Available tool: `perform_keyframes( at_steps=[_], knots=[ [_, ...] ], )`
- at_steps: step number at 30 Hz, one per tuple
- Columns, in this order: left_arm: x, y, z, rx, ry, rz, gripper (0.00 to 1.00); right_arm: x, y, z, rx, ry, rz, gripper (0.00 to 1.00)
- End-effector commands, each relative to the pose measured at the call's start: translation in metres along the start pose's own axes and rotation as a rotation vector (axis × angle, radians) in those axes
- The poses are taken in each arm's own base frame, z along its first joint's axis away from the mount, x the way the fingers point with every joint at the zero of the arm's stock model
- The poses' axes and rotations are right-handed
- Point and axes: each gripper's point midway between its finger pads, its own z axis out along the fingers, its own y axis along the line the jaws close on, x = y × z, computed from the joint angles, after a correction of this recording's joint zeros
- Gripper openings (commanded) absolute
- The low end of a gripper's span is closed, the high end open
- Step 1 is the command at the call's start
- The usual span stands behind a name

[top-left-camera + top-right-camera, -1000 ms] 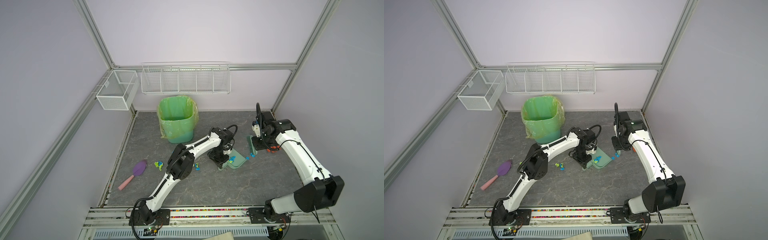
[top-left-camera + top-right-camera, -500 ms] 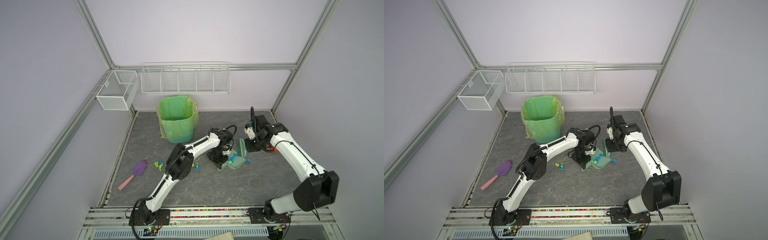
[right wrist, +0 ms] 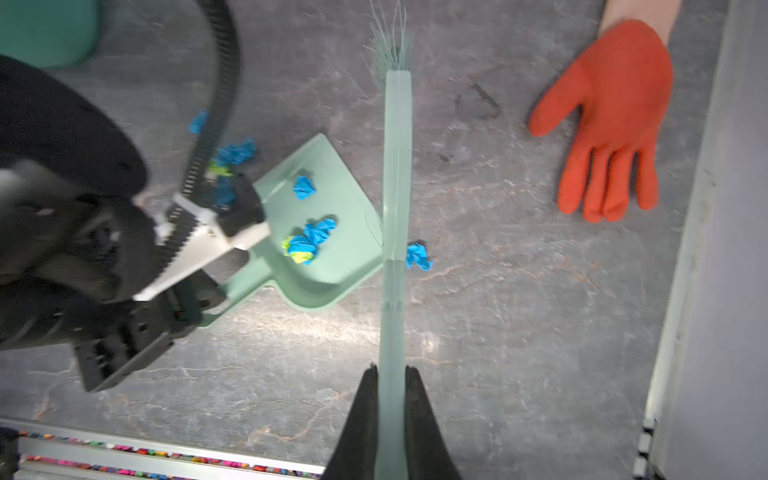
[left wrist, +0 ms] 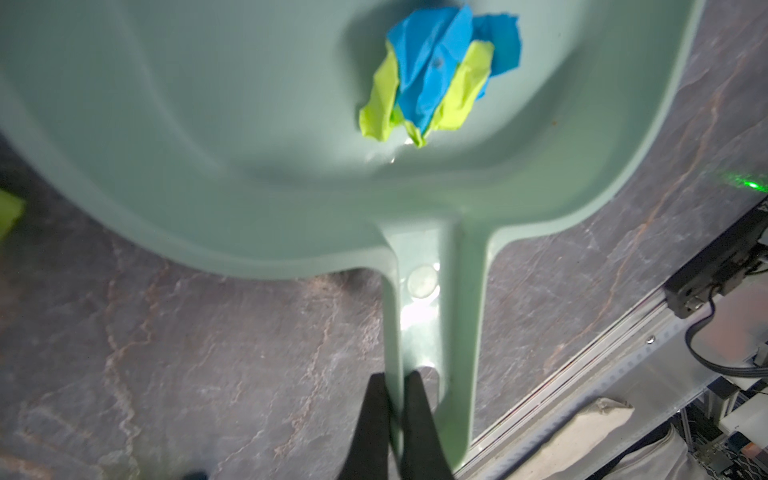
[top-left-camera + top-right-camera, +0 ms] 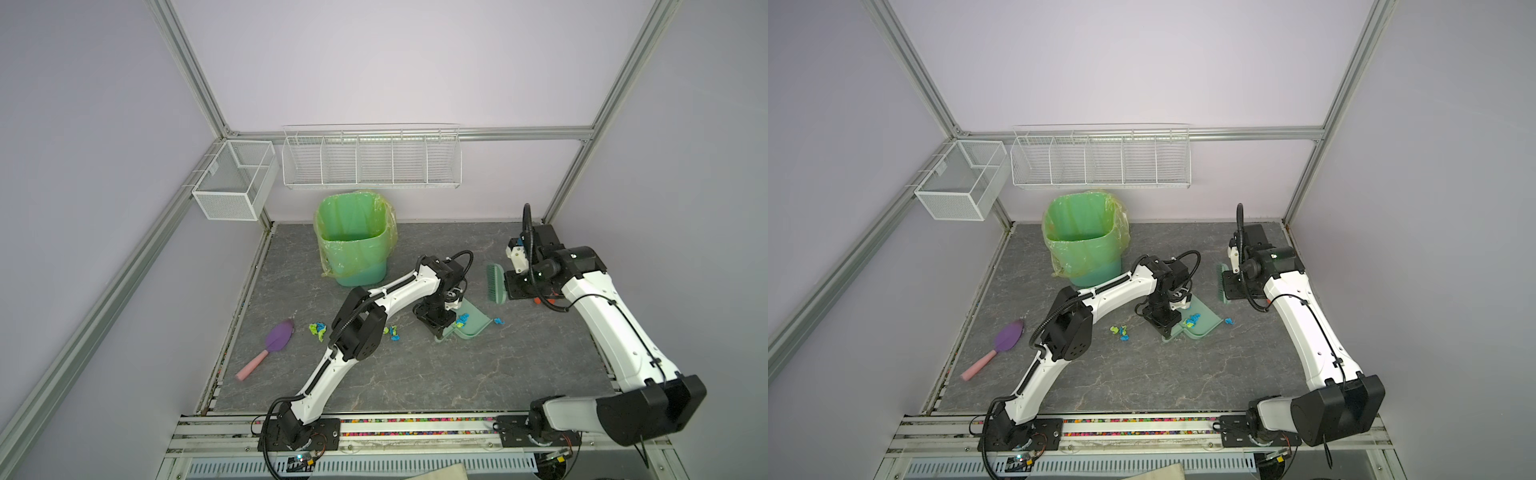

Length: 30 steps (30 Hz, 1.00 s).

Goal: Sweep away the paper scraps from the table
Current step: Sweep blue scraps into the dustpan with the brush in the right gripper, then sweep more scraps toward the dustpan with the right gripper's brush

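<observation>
Partly done. Left gripper [image 4: 395, 376] clamps dustpan [image 5: 467, 323] handle, pan flat on table [image 5: 415, 374]; some paper scraps [image 4: 436, 79] inside. Right gripper [image 3: 390, 370] clamps brush [image 3: 397, 166]. Remaining: blue scrap [image 3: 419, 256] just beside pan lip, scrap clusters [image 5: 318, 330] near left arm's elbow; tipping into bin [image 5: 353, 237] pending.
</observation>
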Motion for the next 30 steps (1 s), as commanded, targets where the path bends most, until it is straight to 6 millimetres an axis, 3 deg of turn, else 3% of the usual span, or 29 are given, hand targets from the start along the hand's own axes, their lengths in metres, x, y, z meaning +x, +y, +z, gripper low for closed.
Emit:
perform_keyframes(
  at_steps=[1,7,12,16,25,30],
  knots=[
    [0.015,-0.011,-0.019,-0.027,-0.006,0.033,0.0,0.018,-0.029,-0.01,0.104,0.054,0.017,0.07],
    [0.026,-0.011,-0.02,-0.053,0.002,0.033,0.0,0.037,-0.043,-0.01,0.166,0.135,0.024,0.07],
    [0.037,-0.026,-0.016,-0.016,0.013,0.06,0.0,0.046,-0.035,0.0,0.125,0.16,0.044,0.07],
    [0.037,-0.025,-0.009,-0.012,0.022,0.057,0.0,0.052,-0.033,0.011,0.113,0.213,0.034,0.07],
    [0.02,-0.032,-0.004,0.031,0.009,0.062,0.0,0.051,-0.006,0.041,0.03,0.271,-0.042,0.07],
    [0.011,-0.029,-0.002,0.02,0.008,0.059,0.0,0.044,0.025,0.031,-0.092,0.228,-0.097,0.07]
  ],
)
